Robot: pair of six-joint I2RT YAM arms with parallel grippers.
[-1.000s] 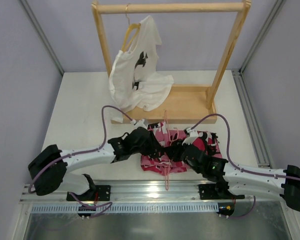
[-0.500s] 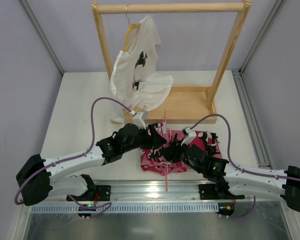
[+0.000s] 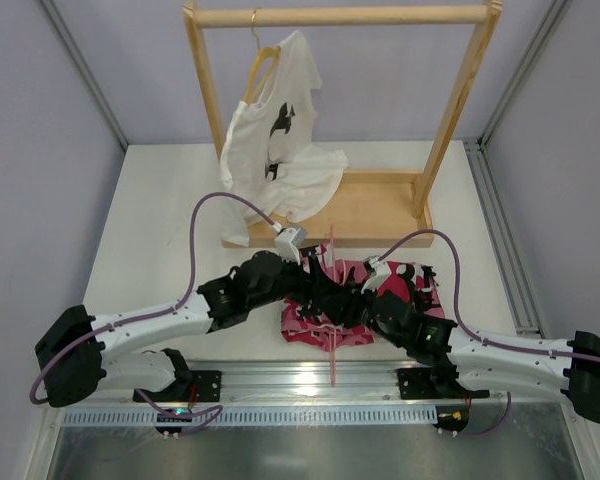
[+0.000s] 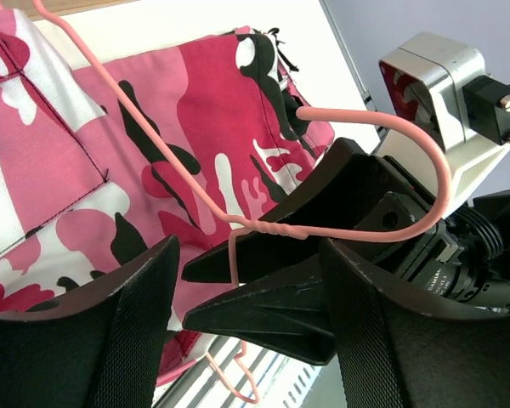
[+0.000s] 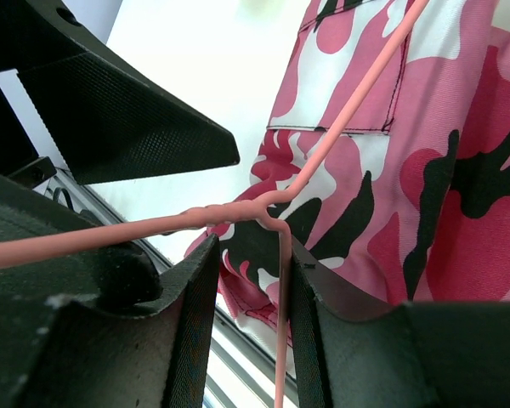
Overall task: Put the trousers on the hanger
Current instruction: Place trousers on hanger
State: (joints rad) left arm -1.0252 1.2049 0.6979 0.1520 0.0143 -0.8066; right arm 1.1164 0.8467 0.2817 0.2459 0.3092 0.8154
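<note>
Your left gripper (image 4: 251, 246) is released at the hanger (image 4: 272, 229); your right gripper (image 5: 253, 255) sits parted around its neck, over the trousers (image 5: 459, 195).

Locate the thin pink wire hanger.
Top view: the thin pink wire hanger runs front-to-back mid-frame over the pink camouflage trousers, its twisted neck between the left end effector and right end effector.

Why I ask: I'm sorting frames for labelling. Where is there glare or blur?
Top view: evenly lit, with a glare patch on the metal rail by the arm bases. Left wrist view: hanger and trousers sharp, left jaws dark and soft. Right wrist view: table blown out white, hanger blurring towards the left edge.
</note>
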